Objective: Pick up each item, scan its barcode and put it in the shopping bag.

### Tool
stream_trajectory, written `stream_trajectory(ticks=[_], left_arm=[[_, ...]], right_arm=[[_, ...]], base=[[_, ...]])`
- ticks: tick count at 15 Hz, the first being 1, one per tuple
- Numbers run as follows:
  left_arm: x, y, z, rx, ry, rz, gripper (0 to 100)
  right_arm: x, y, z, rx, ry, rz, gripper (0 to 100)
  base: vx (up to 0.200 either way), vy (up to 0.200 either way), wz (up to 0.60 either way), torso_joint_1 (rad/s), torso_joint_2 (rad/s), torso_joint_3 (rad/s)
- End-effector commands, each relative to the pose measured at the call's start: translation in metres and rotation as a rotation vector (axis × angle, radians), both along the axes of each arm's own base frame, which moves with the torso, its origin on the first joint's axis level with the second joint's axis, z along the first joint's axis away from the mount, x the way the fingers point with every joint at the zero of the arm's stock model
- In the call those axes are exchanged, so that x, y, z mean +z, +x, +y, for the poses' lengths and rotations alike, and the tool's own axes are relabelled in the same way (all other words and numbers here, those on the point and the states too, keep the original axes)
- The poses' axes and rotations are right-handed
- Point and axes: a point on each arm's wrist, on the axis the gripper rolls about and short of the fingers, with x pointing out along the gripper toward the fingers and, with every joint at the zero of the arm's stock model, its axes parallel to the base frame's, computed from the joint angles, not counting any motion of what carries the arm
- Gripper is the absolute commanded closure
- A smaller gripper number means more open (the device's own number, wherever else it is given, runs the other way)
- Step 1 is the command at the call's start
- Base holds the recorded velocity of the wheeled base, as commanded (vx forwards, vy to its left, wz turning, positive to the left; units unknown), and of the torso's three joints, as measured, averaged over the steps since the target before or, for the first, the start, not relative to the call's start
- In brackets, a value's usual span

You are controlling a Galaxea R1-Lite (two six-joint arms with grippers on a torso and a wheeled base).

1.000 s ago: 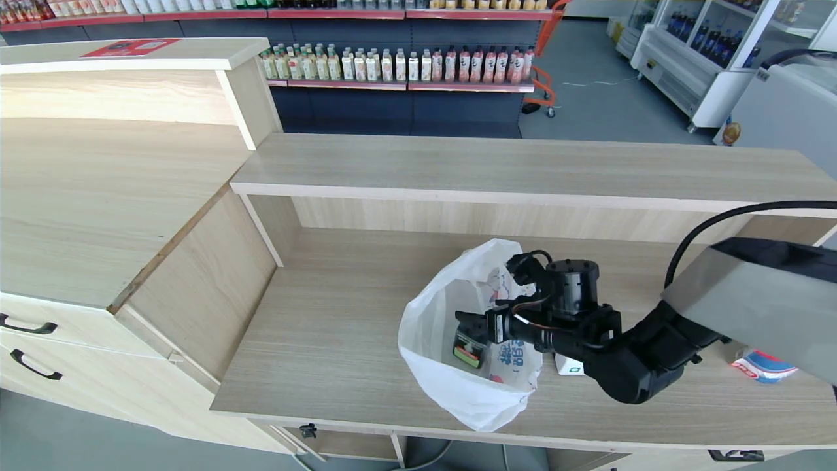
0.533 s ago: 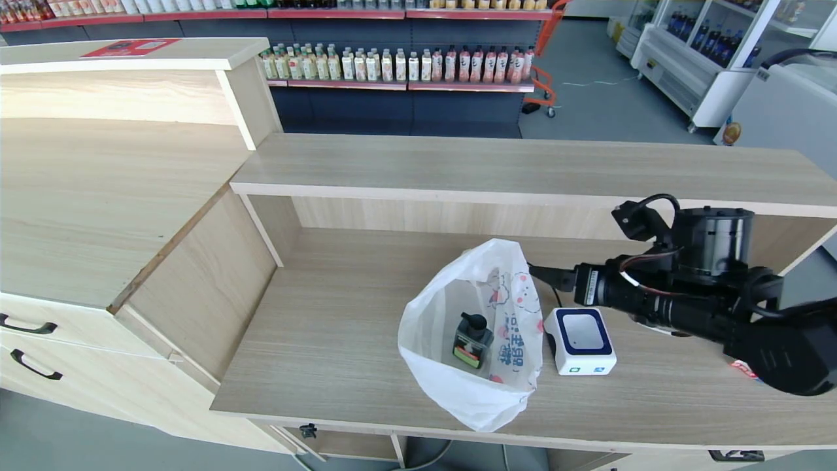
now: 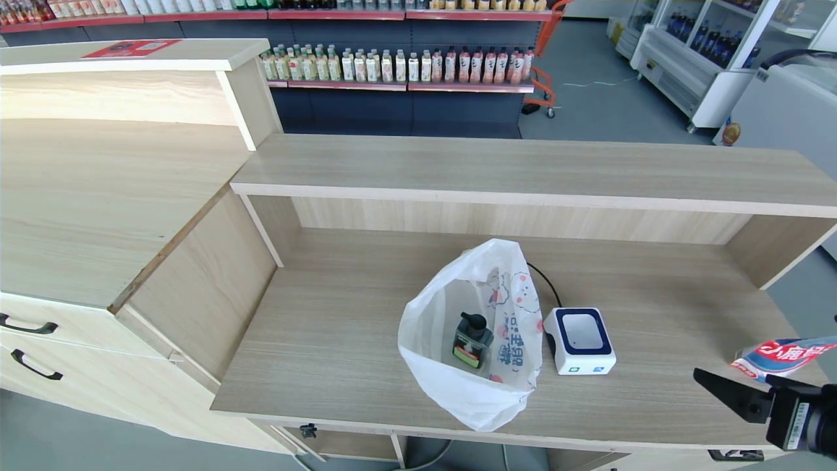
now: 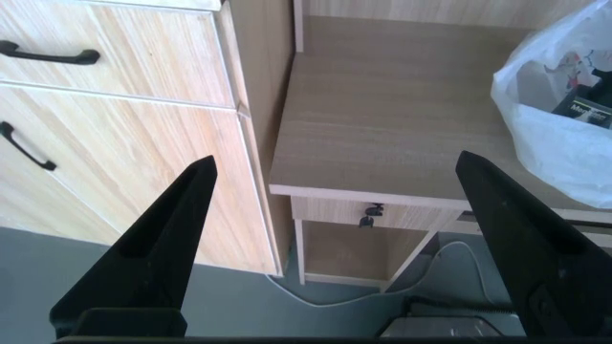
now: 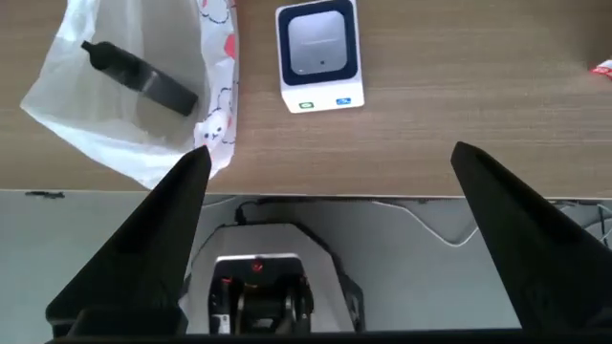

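Now the right gripper (image 5: 330,158) and left gripper (image 4: 337,161) both gape empty off the front edge of the light wooden counter (image 3: 340,340). A dark pump-capped bottle (image 3: 472,340) sits inside the white plastic shopping bag (image 3: 458,399) (beside the white square scanner (image 3: 579,340)).

Counter (image 3: 327,340): a raised ledge (image 3: 523,167) runs along its far side.
Bag (image 3: 451,392): on the counter, middle, near the front edge.
Bottle (image 3: 472,340): inside the bag.
Scanner (image 3: 579,340): on the counter, just beside the bag, to its right.
Cable (image 3: 543,278): behind the scanner, leading back behind the bag.
Packet (image 3: 781,356): on the counter, far right, well apart from the scanner.
Drawers (image 3: 39,353): left of the counter, lower front.
Shelves (image 3: 392,65): behind the ledge, across the aisle.
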Motion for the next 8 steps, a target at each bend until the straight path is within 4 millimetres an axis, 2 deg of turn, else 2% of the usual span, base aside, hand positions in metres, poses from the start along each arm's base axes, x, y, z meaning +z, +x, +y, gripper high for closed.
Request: stream_trajectory(ticks=[1, 3, 7, 8], left_arm=[[0.000, 0.000, 0.000, 0.001, 0.000, 0.000, 0], [0.000, 0.000, 0.000, 0.001, -0.002, 0.000, 0], [0.000, 0.000, 0.000, 0.001, 0.000, 0.000, 0], [0.000, 0.000, 0.000, 0.001, 0.000, 0.000, 0]], right_arm=[[-0.019, -0.046, -0.006, -0.052, 0.011, -0.072, 0], [-0.030, -0.064, -0.008, -0.066, 0.005, -0.091, 0], [-0.056, -0.115, -0.012, -0.076, -0.002, -0.089, 0], [-0.055, -0.120, -0.013, -0.077, 0.000, -0.095, 0]], base=[[0.000, 0.000, 0.00, 0.000, 0.00, 0.000], [0.000, 0.000, 0.00, 0.000, 0.00, 0.000], [0.000, 0.000, 0.00, 0.000, 0.00, 0.000], [0.000, 0.000, 0.00, 0.000, 0.00, 0.000]])
